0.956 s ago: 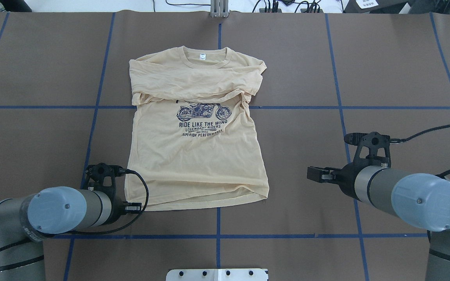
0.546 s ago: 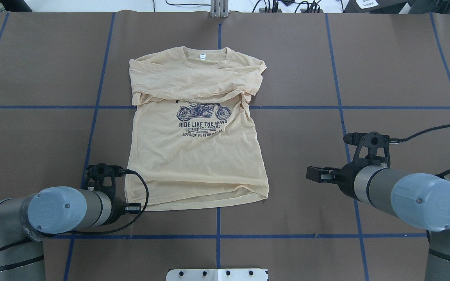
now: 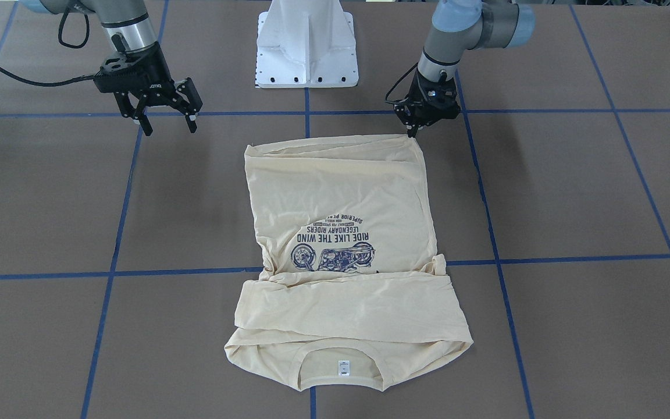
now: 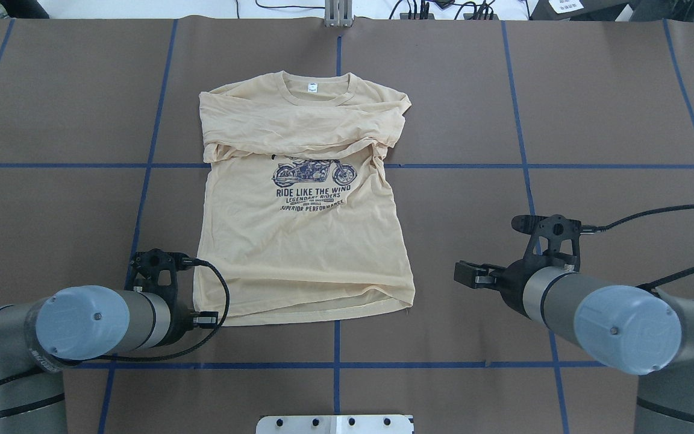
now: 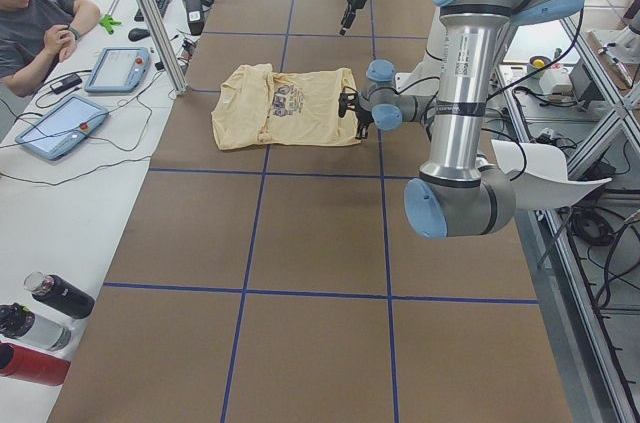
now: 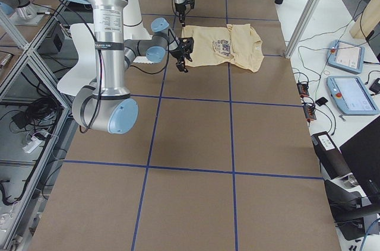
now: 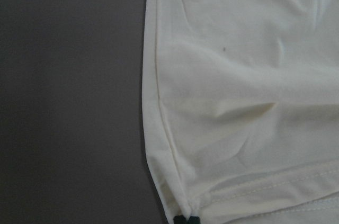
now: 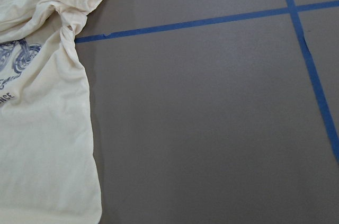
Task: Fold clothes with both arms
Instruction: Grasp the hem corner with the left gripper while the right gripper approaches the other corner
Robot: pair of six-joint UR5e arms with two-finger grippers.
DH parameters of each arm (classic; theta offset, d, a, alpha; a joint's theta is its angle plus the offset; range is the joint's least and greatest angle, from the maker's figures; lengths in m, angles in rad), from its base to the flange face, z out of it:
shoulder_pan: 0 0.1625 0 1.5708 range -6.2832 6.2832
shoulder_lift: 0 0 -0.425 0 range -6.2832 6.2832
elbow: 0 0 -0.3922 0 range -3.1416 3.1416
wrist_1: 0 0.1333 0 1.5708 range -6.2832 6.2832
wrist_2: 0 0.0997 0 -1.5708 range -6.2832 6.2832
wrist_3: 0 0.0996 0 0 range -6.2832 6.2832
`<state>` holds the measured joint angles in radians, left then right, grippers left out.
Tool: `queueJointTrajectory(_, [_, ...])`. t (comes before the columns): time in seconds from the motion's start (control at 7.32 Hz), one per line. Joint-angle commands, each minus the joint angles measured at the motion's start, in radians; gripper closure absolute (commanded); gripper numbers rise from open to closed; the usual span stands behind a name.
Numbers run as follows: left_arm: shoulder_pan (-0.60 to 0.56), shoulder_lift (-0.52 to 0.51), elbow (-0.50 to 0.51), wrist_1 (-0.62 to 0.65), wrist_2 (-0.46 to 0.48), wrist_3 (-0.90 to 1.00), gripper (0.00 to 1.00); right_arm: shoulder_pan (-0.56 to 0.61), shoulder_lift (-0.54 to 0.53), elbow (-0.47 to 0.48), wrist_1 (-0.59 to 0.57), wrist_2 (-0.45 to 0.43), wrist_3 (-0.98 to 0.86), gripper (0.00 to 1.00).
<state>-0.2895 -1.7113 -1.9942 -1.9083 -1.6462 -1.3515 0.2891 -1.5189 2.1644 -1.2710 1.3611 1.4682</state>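
The cream-yellow shirt [image 4: 305,253] lies flat on the brown table, print up, with its sleeves folded across the chest and the neck label at the far end. My left gripper [image 4: 207,319] is at the hem's near left corner. In the front-facing view the left gripper [image 3: 412,131] looks shut, and in the left wrist view the hem corner [image 7: 190,205] bunches into its dark fingertip. My right gripper [image 3: 171,129] hangs open above bare table, well off the shirt's [image 3: 341,192] other hem corner. The right wrist view shows the shirt's side beside bare table.
Blue tape lines [image 4: 335,364] grid the table. The white pedestal base [image 3: 306,41] stands between the arms. In the exterior left view a person [image 5: 35,18] sits at a side bench with tablets [image 5: 60,123], and bottles [image 5: 45,313] lie near its front.
My right arm has moved in toward the shirt and slightly nearer the robot, gripper still open. The left gripper stays at the hem corner, and the shirt has not moved.
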Motion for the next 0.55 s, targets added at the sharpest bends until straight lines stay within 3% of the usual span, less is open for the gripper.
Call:
queueJointTrajectory(0.0, [0.0, -0.001, -0.003, -0.002, 0.005, -0.003, 1.0, -0.057, 0.156, -0.079, -0.107, -0.048, 0.052, 0.01])
queueJointTrajectory(0.14, [0.0, 0.001, -0.003, -0.002, 0.006, -0.003, 1.0, -0.089, 0.246, -0.137, -0.175, -0.074, 0.075, 0.03])
queueJointTrajectory(0.27, [0.0, 0.001, -0.003, -0.003, 0.006, -0.003, 1.0, -0.123, 0.264, -0.176, -0.176, -0.101, 0.098, 0.16])
queueJointTrajectory(0.41, [0.0, 0.001, -0.003, -0.003, 0.006, -0.003, 1.0, -0.133, 0.263, -0.19, -0.176, -0.106, 0.098, 0.37])
